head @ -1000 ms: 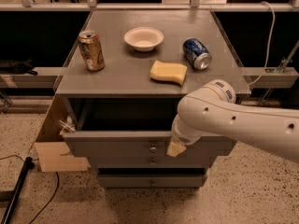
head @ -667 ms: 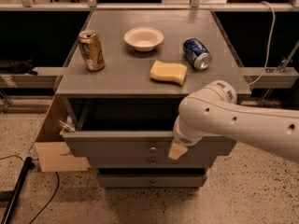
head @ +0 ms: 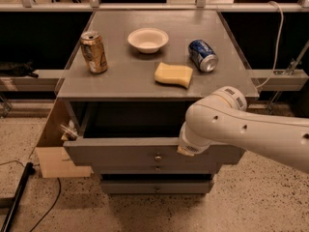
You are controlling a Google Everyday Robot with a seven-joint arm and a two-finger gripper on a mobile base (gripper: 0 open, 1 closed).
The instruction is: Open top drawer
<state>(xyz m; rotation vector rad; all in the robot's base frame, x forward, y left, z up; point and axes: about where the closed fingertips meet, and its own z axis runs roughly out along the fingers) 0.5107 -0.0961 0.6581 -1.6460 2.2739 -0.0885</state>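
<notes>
The top drawer [head: 116,157], wide and grey with a flat matte front, stands open, its panel well forward of the cabinet and level. Its dark interior shows behind the upper edge. A small round metallic knob [head: 158,157] sits at the panel's centre. The gripper [head: 185,150] is at the panel's upper edge, just right of the knob.

On the grey tabletop [head: 120,79], a gold drink can [head: 93,52] stands upright at the left and a white bowl [head: 148,39] sits behind centre. A yellow sponge [head: 174,74] lies near the front, with a blue can [head: 203,55] on its side just right of it. The gripper [head: 186,150] is below the sponge, at the cabinet's front.
</notes>
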